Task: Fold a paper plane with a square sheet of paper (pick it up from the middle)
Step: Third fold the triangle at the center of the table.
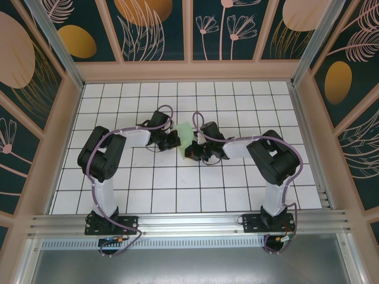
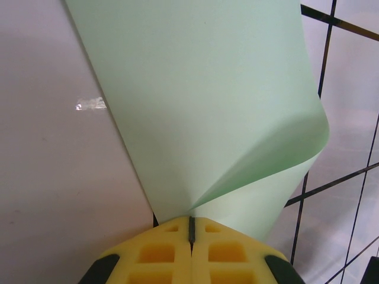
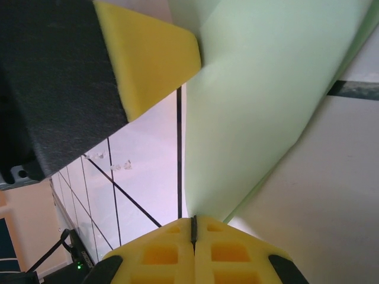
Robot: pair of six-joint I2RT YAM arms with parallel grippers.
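Sheet of paper (image 2: 195, 100) — pinched in left fingers (image 2: 157, 254), right fingers (image 3: 228, 254).

White tiled table (image 1: 177, 195) with a black grid of lines, glossy, lit evenly. A small shiny speck (image 2: 90, 105) sits on one tile in the left wrist view. Back wall (image 1: 154, 23) and side walls (image 1: 23, 89) are dark teal panels with pale leaf drawings and orange ovals, set in peach frames. A ribbed aluminium rail (image 1: 189, 222) runs along the near table edge, with a grey metal sheet (image 1: 189, 263) below it.

Mint-green paper (image 2: 195, 106), yellow pads (image 2: 160, 254), black-gridded white table (image 1: 177, 183)
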